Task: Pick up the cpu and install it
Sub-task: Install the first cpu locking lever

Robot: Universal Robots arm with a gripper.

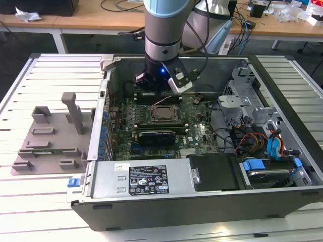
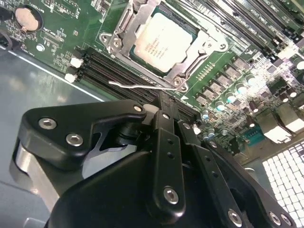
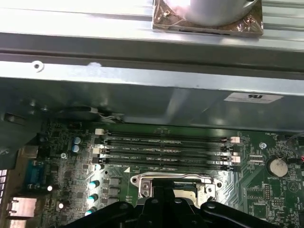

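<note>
Silvery and flat, the cpu (image 2: 164,40) sits inside the socket frame (image 2: 116,42) on the green motherboard (image 2: 61,28), a light, stiff, fragile chip best gripped by its thin edges, while the gripper (image 2: 165,102), seemingly clenched on nothing, hangs just beside that socket frame.

- A white slatted table (image 1: 40,75) fills the foreground of the exterior view; its metal slats run side to side
- In the first wrist view the table's slats (image 3: 71,21) glare almost white under strong light
- Behind the table's far edge stands a wooden desk (image 1: 91,21) with a pale brown top; a white desk leg (image 1: 60,41) drops from it
- Behind the table, toward the exterior view's right, a second stretch of wooden desktop (image 1: 287,27) shows
- On the desk, beyond the table's far corner on the exterior view's left, lies a crumpled white wad (image 1: 26,15); dark cables (image 1: 118,6) loop nearby
- The floor (image 1: 101,44) between table and desk lies dark, in shadow
</note>
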